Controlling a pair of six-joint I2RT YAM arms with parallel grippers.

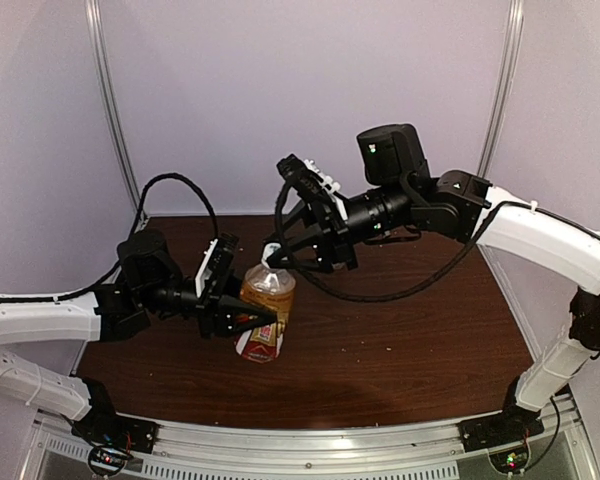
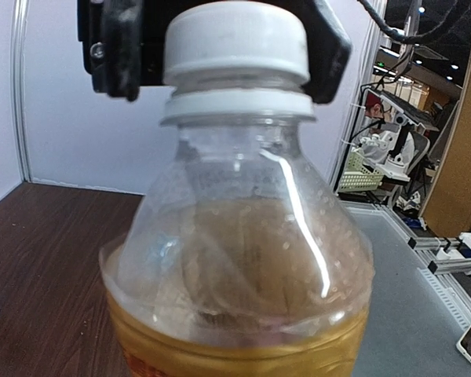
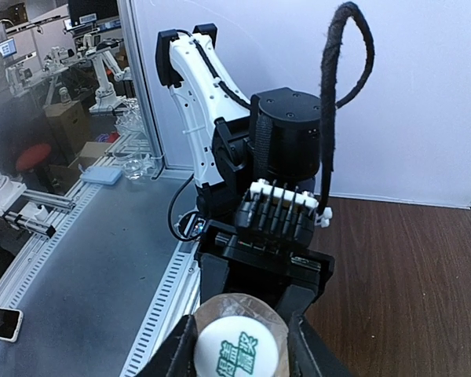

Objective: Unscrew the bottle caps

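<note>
One amber bottle (image 1: 267,300) is near the middle of the top view, leaning a little over the brown table (image 1: 410,330). The left end effector (image 1: 246,322) is pinching its body from the left side of the frame. The right end effector (image 1: 276,258) reaches in from the upper right, and its black fingers (image 2: 116,47) sit on both sides of the white cap (image 2: 235,39) (it is on the bottle neck). Whether they squeeze the cap or just stand beside it, I cannot tell.
</note>
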